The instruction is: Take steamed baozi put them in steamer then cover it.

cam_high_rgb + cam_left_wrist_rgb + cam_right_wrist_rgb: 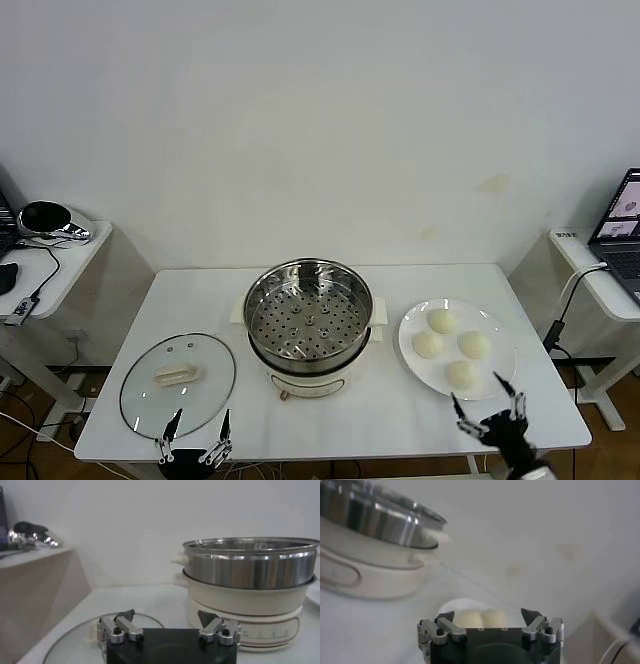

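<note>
On the white counter (400,420), the left claw (196,432) hovers at the near edge, fingers spread, over the rim of the glass cover (177,385), which lies flat left of the steamer (309,325). The steamer stands open at centre. Four steamed baozi (451,346) sit on a white plate (497,378) to its right. The right claw (487,406) hangs spread just before that plate.

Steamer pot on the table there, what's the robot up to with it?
Nothing is being held yet. The steamer sits open and empty mid-table. Four baozi wait on a white plate to its right, the glass lid lies flat to its left. The left hand hovers open near the lid, the right hand open by the plate.
</note>
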{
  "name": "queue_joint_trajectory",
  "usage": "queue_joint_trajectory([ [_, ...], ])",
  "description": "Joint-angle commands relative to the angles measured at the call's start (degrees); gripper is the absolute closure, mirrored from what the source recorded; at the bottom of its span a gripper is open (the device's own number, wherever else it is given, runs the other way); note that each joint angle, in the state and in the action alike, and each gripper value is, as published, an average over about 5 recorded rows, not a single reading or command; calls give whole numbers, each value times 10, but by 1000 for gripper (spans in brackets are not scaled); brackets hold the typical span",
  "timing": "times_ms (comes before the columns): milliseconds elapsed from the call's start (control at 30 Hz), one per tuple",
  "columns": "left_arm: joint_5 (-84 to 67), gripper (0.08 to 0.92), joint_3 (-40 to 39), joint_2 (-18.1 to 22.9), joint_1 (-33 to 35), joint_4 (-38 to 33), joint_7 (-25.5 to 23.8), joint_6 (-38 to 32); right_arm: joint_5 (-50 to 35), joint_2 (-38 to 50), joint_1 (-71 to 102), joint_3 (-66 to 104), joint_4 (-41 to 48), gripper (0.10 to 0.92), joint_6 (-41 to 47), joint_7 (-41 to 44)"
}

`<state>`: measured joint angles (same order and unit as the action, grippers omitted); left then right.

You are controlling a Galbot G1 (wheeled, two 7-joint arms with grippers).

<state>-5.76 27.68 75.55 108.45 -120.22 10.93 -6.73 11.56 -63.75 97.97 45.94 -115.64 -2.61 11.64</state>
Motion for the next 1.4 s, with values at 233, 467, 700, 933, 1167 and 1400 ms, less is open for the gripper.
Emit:
queue_joint_trajectory([
  [233,35,177,14,-13,-39,14,-3,-2,134,310,-230,9,120,203,60,206],
  [467,38,177,18,-13,-49,20,1,0,84,390,-528,-266,243,203,41,318],
  [700,40,177,23,-13,-52,21,6,5,76,377,-800,-564,358,203,8,443],
  [933,41,177,25,-12,-53,18,9,11,44,334,-939,-742,435,203,-1,495],
  [1167,41,177,30,-12,-49,17,11,12,33,255,-989,-823,515,203,-35,502],
  [1400,39,177,41,-13,-42,12,11,11,62,168,-996,-828,611,203,-48,513],
])
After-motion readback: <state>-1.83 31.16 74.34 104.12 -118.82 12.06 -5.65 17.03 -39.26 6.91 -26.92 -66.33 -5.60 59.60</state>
